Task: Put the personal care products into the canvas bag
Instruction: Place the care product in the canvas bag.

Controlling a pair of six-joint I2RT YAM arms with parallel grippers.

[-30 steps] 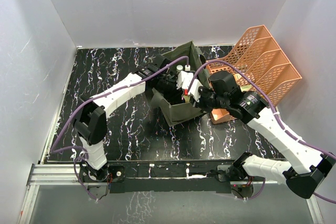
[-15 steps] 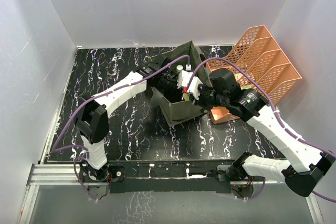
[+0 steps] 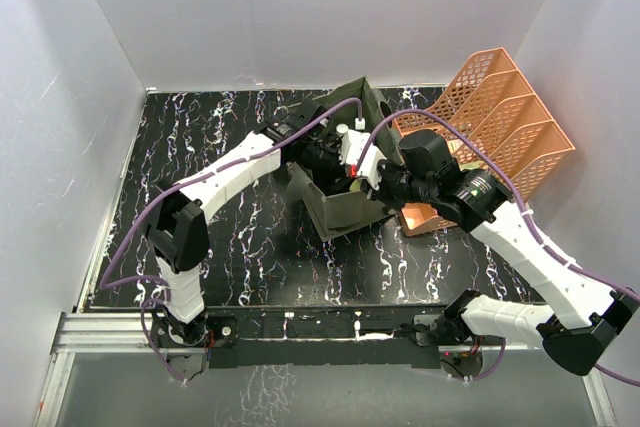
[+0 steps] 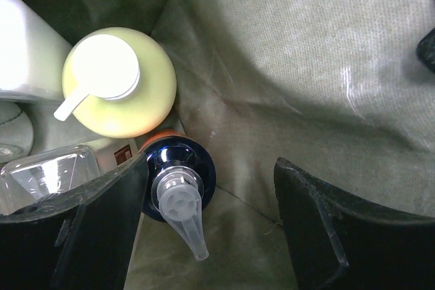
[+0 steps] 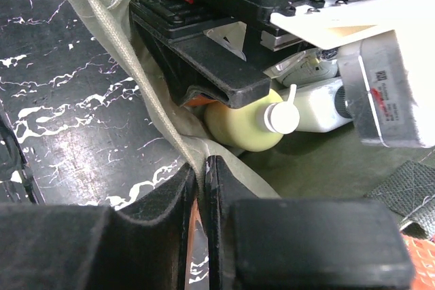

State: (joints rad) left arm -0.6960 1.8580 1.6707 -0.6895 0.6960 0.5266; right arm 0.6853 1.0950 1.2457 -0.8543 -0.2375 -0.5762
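Seen down the left wrist, the orange bottle (image 4: 178,171) stands upright inside the canvas bag (image 3: 342,213), long axis vertical. Its clear pump nozzle points into the gap between the left fingers (image 4: 326,229), which are apart and hold nothing, one just beside its blue collar. The right fingers (image 5: 170,225) are together, clamped on the bag rim. The pale yellow bottle (image 4: 122,86) stands upright next to the orange one, while the white bottle (image 4: 20,45) and clear bottle (image 4: 44,178) are cut off at the frame edge.

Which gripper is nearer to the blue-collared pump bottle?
Left. The left gripper hangs open directly over the pump bottle inside the bag; the right gripper pinches the bag's rim, farther off.
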